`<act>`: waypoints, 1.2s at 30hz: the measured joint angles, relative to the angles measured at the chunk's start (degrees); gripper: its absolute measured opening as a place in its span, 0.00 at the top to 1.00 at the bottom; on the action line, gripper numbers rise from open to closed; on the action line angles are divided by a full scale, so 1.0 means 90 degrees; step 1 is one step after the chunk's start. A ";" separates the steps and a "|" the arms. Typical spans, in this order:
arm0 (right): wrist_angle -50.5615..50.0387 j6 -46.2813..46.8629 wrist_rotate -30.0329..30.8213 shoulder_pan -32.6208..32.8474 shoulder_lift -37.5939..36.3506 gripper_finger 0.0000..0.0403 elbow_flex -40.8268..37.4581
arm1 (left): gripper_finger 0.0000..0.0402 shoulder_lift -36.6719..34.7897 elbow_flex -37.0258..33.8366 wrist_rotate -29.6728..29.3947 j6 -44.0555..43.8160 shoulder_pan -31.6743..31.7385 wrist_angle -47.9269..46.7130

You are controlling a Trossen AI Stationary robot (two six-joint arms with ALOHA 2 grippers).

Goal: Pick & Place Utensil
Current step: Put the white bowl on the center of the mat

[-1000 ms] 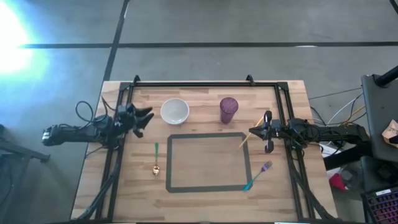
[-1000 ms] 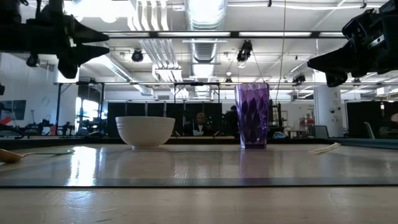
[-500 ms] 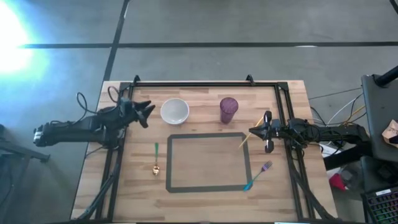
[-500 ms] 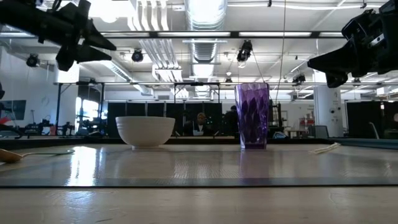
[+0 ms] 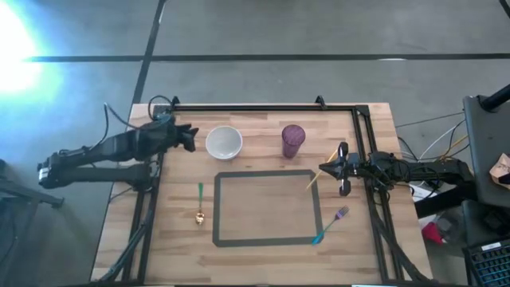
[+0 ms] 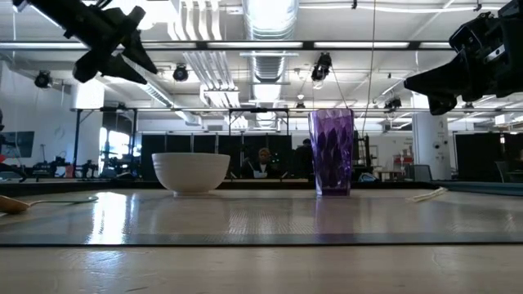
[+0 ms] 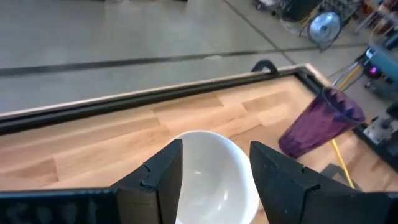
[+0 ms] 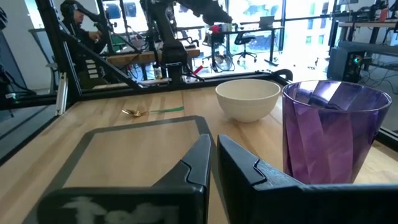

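1. While the left gripper (image 5: 190, 137) hung above the table with fingers (image 7: 163, 174) partly open and empty, the white bowl (image 5: 224, 143) sat just ahead of its tips.
2. Right gripper (image 5: 323, 170) had fingers (image 8: 198, 163) nearly closed, holding nothing, the purple cup (image 5: 292, 140) ahead and to one side.
3. Gold spoon (image 5: 200, 215) lay well clear of both grippers, outside the taped rectangle (image 5: 267, 207).
4. Fork (image 5: 330, 226) lay by the rectangle's corner, near the right gripper.

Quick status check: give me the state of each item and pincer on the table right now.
Left pincer: partly open, empty, raised beside the bowl.
Right pincer: shut, empty, near the chopstick.
Bowl: upright, empty.
Purple cup: upright.
Gold spoon: flat, left of the taped rectangle.
Fork: flat, across the rectangle's right corner.
Chopstick: flat on the table.
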 joint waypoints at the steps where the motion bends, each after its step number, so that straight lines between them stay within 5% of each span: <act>1: 0.0000 0.0000 0.0000 0.0000 0.0000 0.93 0.0002 | 0.55 0.0139 0.0072 0.0017 -0.0002 0.0000 0.0011; 14: -0.0010 0.0022 -0.0015 0.0000 0.0002 0.93 0.0000 | 0.56 0.1625 0.0632 0.0592 -0.0510 0.0541 -0.0518; 36: -0.0018 0.0019 -0.0012 -0.0002 0.0002 0.93 0.0001 | 0.55 0.2880 0.0723 0.1567 -0.0570 0.1615 -0.0542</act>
